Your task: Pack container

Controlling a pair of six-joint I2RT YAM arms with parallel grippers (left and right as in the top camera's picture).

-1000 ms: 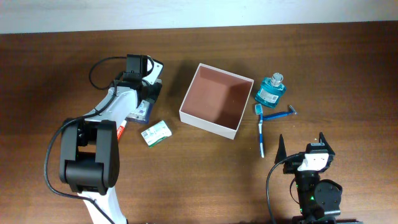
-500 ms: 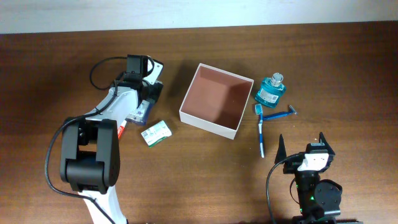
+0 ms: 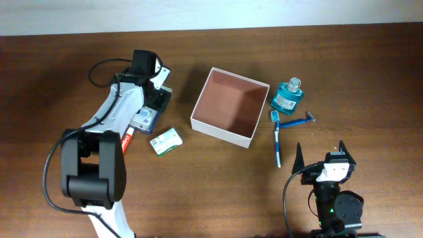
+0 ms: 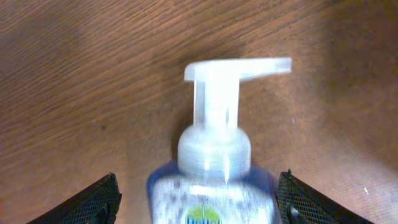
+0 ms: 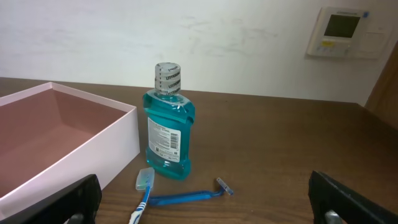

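The container is a square white box with a reddish-brown inside, at the table's centre, and nothing shows in it. Its white wall also shows at the left of the right wrist view. My left gripper is open left of the container, its fingers on either side of a clear pump soap bottle. In the left wrist view the bottle sits between the fingertips with gaps on both sides. My right gripper is open and empty near the front edge.
A teal mouthwash bottle stands right of the container. A blue toothbrush and a blue razor lie in front of it. A small green-and-white box and a red-tipped tube lie near the left arm.
The left arm has shifted a little to the left and turned. More of the soap bottle's label shows in the overhead view. The right arm has not moved.
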